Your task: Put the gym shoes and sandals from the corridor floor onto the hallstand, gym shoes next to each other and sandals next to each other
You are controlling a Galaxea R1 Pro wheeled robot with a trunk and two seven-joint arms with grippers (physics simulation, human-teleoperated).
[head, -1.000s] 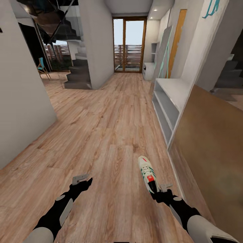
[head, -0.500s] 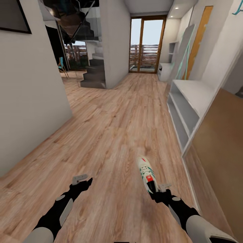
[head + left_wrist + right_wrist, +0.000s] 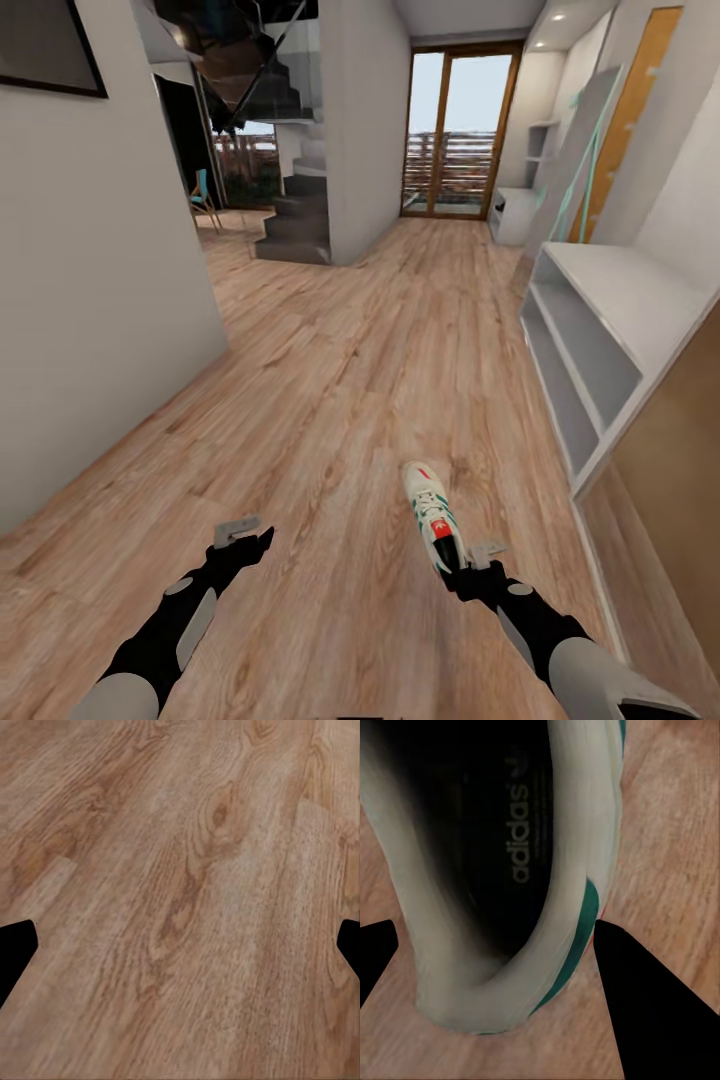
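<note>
The right gripper [image 3: 462,562] is pinching one gym shoe [image 3: 432,512] at its heel collar; in the right wrist view one finger [image 3: 652,1009] presses against the outer heel wall of the shoe [image 3: 502,870], the other sits at the opposite side. The shoe is held off the corridor floor [image 3: 330,400], toe pointing ahead. The left gripper [image 3: 243,537] is spread and carries nothing, with bare planks [image 3: 180,900] between its fingertips.

Compared with the pictures of a second earlier, the whole head view has shifted: the hallstand [image 3: 600,330] now lies closer and further along the right edge of the corridor, while both arms keep the same pose. This indicates base travel, not arm motion.

Judgement: transport of the first shoe is in progress. The next step probably requires turning toward the rack's flat top and setting the shoe near one end, leaving room beside it for its partner.
</note>
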